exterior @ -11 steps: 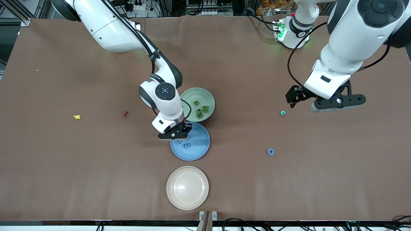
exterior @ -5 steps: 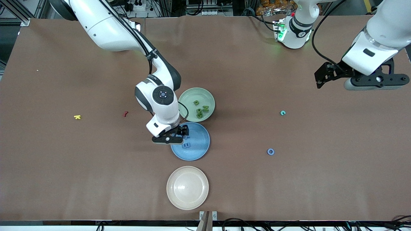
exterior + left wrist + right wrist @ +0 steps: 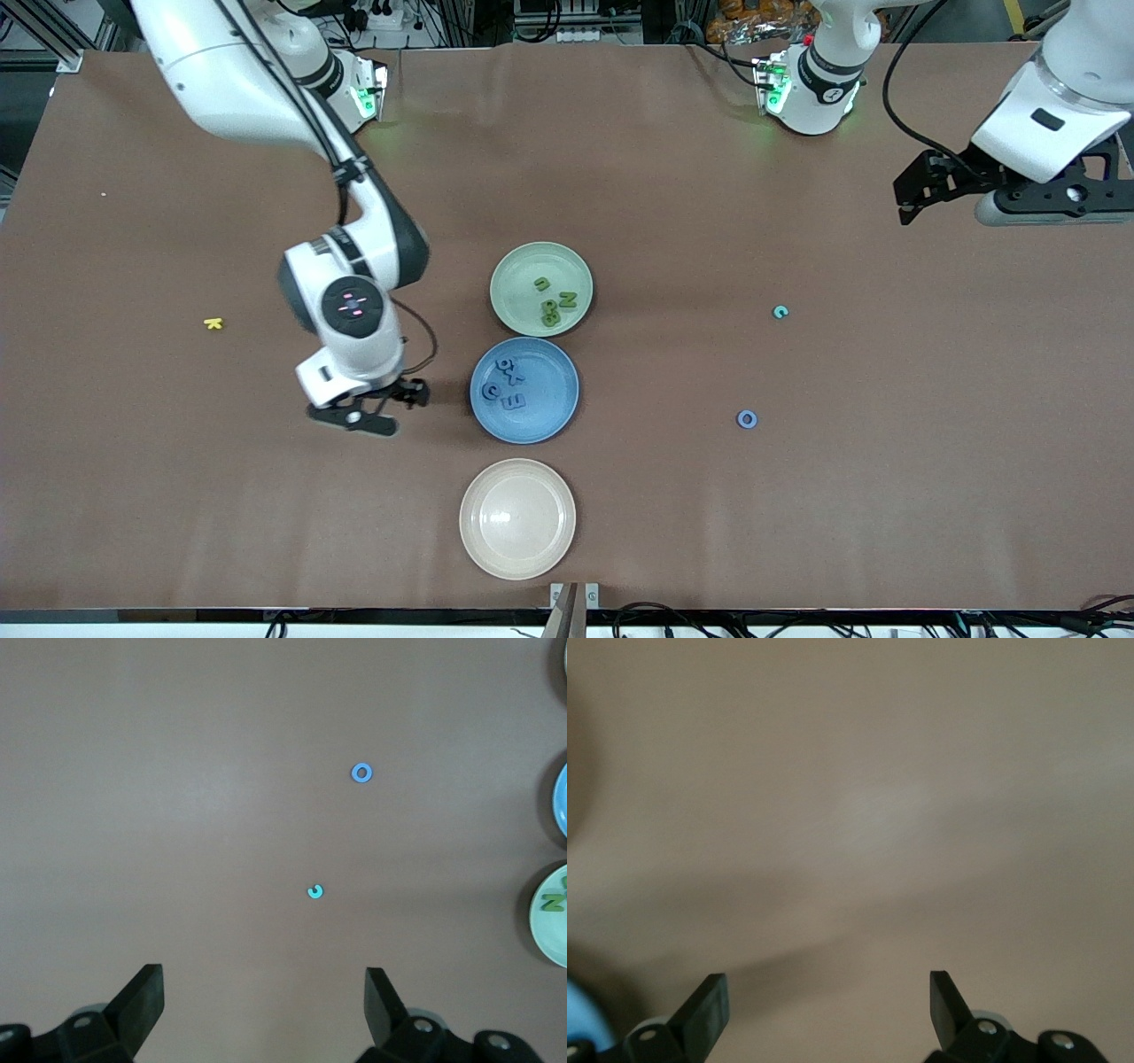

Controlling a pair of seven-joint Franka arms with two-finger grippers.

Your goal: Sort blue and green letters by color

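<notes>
The blue plate [image 3: 560, 415] holds several mid-blue letters, among them an E [image 3: 513, 401] and an X [image 3: 516, 378]. On the green plate [image 3: 512, 266] lie four olive-green letters, one an N [image 3: 567, 299]. A blue O [image 3: 747, 419] [image 3: 361, 773] and a small teal C-shaped piece [image 3: 780, 312] [image 3: 315, 892] lie loose on the table toward the left arm's end. My right gripper [image 3: 403, 397] [image 3: 828, 1010] hangs open and empty over bare table beside the blue plate. My left gripper [image 3: 912, 190] [image 3: 264, 1005] is open and empty, high near the left arm's end.
A cream plate [image 3: 517, 518] stands empty, nearer the front camera than the blue plate. A yellow K [image 3: 213, 323] lies toward the right arm's end. The left wrist view catches the edges of the green plate [image 3: 554, 939] and the blue plate [image 3: 562, 802].
My right gripper has opened over the blue plate and swung off it toward the right arm's end, uncovering more blue letters. My left gripper rose and drew back from above the teal piece.
</notes>
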